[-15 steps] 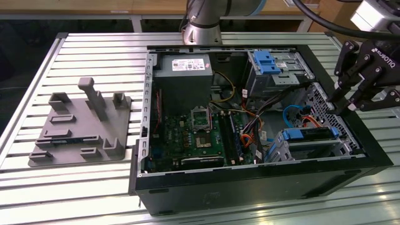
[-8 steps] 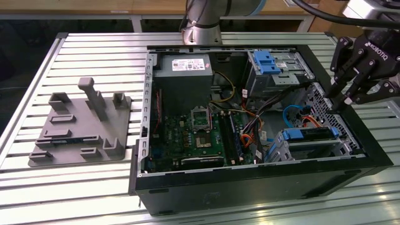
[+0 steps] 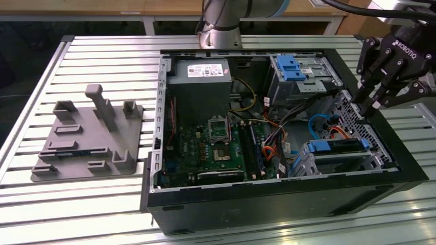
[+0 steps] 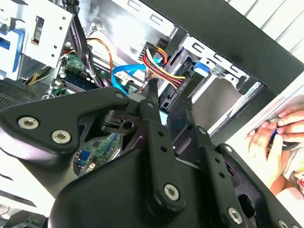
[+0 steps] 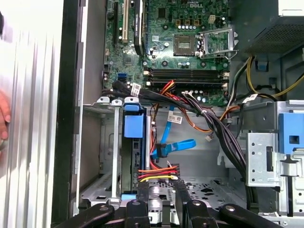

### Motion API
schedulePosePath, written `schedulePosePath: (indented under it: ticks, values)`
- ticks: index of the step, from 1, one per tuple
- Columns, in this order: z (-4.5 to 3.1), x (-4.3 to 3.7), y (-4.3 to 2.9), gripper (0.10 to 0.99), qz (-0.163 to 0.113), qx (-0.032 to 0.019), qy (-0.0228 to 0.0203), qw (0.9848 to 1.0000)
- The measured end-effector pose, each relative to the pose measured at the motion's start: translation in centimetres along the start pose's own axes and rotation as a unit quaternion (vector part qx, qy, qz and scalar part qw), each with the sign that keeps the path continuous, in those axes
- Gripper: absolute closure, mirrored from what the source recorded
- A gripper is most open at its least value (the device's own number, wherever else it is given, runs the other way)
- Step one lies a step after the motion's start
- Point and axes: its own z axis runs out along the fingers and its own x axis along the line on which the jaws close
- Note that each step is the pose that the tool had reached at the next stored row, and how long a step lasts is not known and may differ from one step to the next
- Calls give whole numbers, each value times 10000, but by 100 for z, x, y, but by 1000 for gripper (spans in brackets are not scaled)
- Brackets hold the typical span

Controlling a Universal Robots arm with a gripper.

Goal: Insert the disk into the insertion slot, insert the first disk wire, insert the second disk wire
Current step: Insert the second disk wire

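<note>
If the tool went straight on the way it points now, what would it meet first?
Probably the red and yellow wire bundle, lying directly ahead of the tool in both wrist views; depth is unclear, so they may already touch.

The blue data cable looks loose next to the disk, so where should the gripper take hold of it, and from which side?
Probably at the rigid plug on the blue data cable's free end, not the thin flat ribbon, which folds back on itself and would likely flex. Come from the case's open side, closing across the plug's flat faces.
</note>
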Motion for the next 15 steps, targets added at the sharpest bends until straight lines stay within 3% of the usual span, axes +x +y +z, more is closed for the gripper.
schedulePosePath:
  ticks: [4,5,15]
  values:
    - [0,-48,6,729,12,0,154,9999]
    - [0,-53,7,729,13,0,174,9998]
    - [2,-69,28,729,32,8,187,9998]
